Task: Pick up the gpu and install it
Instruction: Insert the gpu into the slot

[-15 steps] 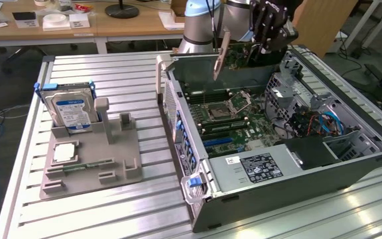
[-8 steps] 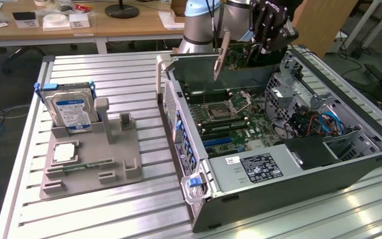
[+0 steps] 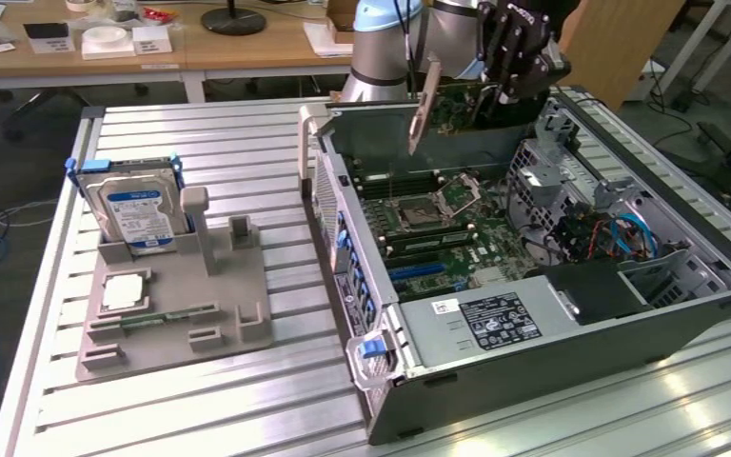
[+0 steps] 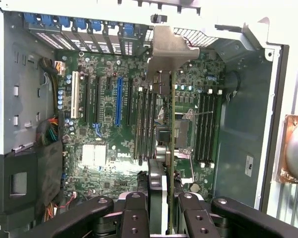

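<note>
The jaws are clamped on the gpu (image 4: 172,114), gripping its near end from both flat sides, so the card stands on edge between them with its silver bracket (image 4: 168,49) at the far end. The card hangs in the air over the motherboard (image 4: 104,124) inside the open computer case (image 3: 569,314), beside the CPU socket (image 4: 185,130) and apart from the blue expansion slot (image 4: 119,101). Farther off, at the exterior view's left, a hard drive (image 3: 137,209) stands upright in a grey fixture (image 3: 201,314) on the slatted worktop (image 3: 213,409).
</note>
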Tool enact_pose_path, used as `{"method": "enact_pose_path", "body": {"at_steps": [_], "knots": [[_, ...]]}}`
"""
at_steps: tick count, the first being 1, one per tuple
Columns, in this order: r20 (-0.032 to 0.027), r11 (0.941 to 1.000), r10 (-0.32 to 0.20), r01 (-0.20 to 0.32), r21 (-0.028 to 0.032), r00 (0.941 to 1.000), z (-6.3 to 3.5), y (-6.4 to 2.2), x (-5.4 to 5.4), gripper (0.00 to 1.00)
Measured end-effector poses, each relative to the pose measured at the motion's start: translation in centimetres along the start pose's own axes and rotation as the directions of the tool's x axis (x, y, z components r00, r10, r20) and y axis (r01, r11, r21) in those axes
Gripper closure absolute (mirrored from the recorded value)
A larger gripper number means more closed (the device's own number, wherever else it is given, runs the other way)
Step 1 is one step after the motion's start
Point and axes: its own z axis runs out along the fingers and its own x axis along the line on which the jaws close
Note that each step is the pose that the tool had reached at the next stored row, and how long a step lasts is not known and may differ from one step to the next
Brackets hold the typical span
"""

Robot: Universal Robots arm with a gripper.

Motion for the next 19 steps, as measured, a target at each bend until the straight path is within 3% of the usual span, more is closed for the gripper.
{"method": "enact_pose_path", "body": {"at_steps": [19], "knots": [[0.0002,1.0000,0.000,0.000,-0.0020,1.0000,2.31,0.07,0.2,0.73]]}}
